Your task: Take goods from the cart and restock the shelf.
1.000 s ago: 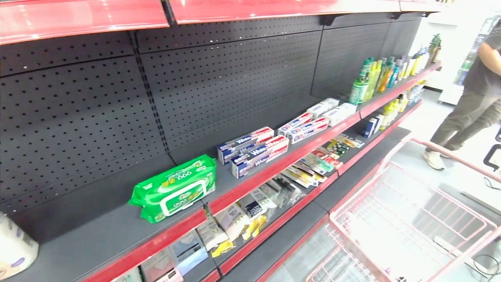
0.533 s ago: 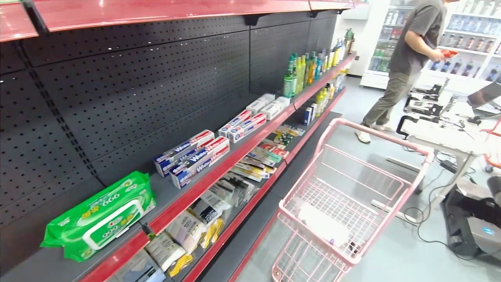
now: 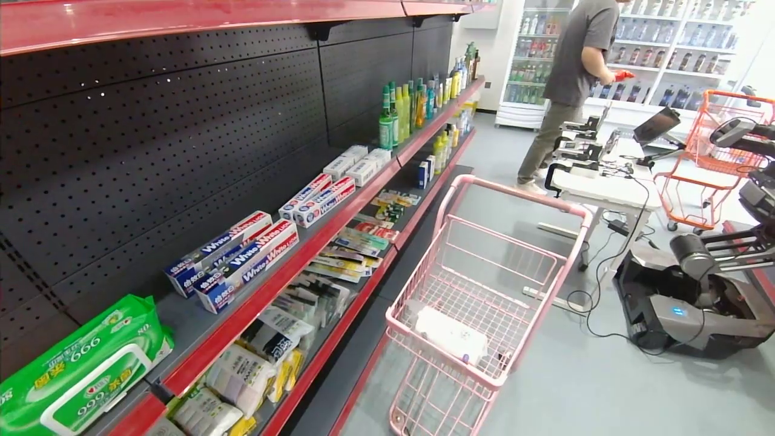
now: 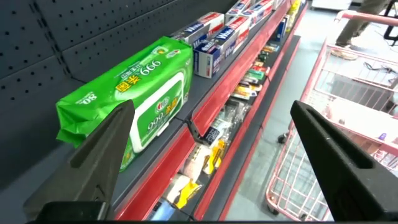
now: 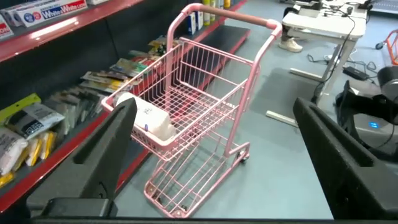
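A pink cart [image 3: 548, 203] stands in the aisle beside the shelf [image 3: 284, 275], with a white wrapped pack [image 3: 451, 333] lying in its basket. On the shelf board lie a green wipes pack [image 3: 79, 369] and toothpaste boxes [image 3: 236, 251]. My left gripper [image 4: 217, 162] hangs open and holds nothing, above the shelf edge near the green wipes pack [image 4: 134, 93]. My right gripper [image 5: 221, 155] is open and holds nothing, high above the floor, with the cart [image 5: 214, 9] and its white pack [image 5: 149, 118] below and beyond it.
Bottles [image 3: 402, 109] line the far end of the shelf, and packets [image 3: 272, 333] fill the lower board. A white table [image 3: 605, 188], an orange cart [image 3: 708, 151] and a grey machine with cables [image 3: 684, 309] stand right of the pink cart. Open floor lies between them.
The head camera has swung to the right: the shelf goods slide left in the picture and the whole cart and the room behind come into view. The goods themselves have not moved.
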You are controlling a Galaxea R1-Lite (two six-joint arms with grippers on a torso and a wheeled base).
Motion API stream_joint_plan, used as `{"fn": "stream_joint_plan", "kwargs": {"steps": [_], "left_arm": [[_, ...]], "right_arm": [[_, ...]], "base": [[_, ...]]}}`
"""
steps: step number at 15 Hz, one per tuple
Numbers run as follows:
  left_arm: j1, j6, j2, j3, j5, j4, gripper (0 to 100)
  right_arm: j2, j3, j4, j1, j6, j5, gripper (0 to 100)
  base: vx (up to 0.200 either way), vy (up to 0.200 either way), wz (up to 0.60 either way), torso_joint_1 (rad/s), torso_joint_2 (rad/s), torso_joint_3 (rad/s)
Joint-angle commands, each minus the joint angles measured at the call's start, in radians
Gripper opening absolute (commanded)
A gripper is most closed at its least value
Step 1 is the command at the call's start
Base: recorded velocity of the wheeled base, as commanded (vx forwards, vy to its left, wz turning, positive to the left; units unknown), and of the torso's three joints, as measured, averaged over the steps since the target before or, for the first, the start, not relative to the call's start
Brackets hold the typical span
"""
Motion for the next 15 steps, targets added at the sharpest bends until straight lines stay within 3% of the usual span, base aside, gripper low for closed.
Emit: {"fn": "stream_joint_plan", "kwargs": {"steps": [1,4,5,6,7,8,10,11,12,15], "left_arm": [[0.000,0.000,0.001,0.000,0.000,0.000,100],[0.000,0.000,0.001,0.000,0.000,0.000,100],[0.000,-0.001,0.001,0.000,0.000,-0.002,100],[0.000,-0.001,0.001,0.000,0.000,-0.002,100],[0.000,-0.001,0.001,0.000,0.000,0.000,100],[0.000,-0.001,0.001,0.000,0.000,-0.002,100],[0.000,-0.001,0.001,0.000,0.000,-0.002,100],[0.000,-0.001,0.001,0.000,0.000,-0.002,100],[0.000,-0.001,0.001,0.000,0.000,-0.002,100],[0.000,-0.001,0.001,0.000,0.000,-0.002,100]], "right_arm": [[0.004,0.000,0.000,0.003,-0.001,0.001,100],[0.004,-0.014,-0.008,0.002,-0.003,0.014,100],[0.124,-0.144,-0.011,0.017,0.014,0.037,100],[0.424,-0.426,-0.019,0.018,0.148,0.011,100],[0.565,-0.603,-0.005,0.023,0.217,-0.006,100],[0.739,-0.755,0.052,0.014,0.197,-0.014,100],[0.904,-0.769,0.101,-0.043,0.161,-0.003,100],[1.013,-0.776,0.089,-0.046,0.164,0.080,100],[1.180,-0.796,0.080,-0.072,0.115,0.236,100],[1.523,-0.833,0.089,-0.074,-0.150,0.276,100]], "base": [[0.000,0.000,0.00,0.000,0.00,0.000],[0.000,0.000,0.00,0.000,0.00,0.000],[0.000,0.000,0.00,0.000,0.00,0.000],[0.000,0.000,0.00,0.000,0.00,0.000],[0.000,0.000,0.00,0.000,0.00,0.000],[0.000,0.000,0.00,0.000,0.00,0.000],[0.000,0.000,0.00,0.000,0.00,0.000],[0.000,0.000,0.00,0.000,0.00,0.000],[0.000,0.000,0.00,0.000,0.00,0.000],[0.000,0.000,0.00,0.000,0.00,0.000]]}}
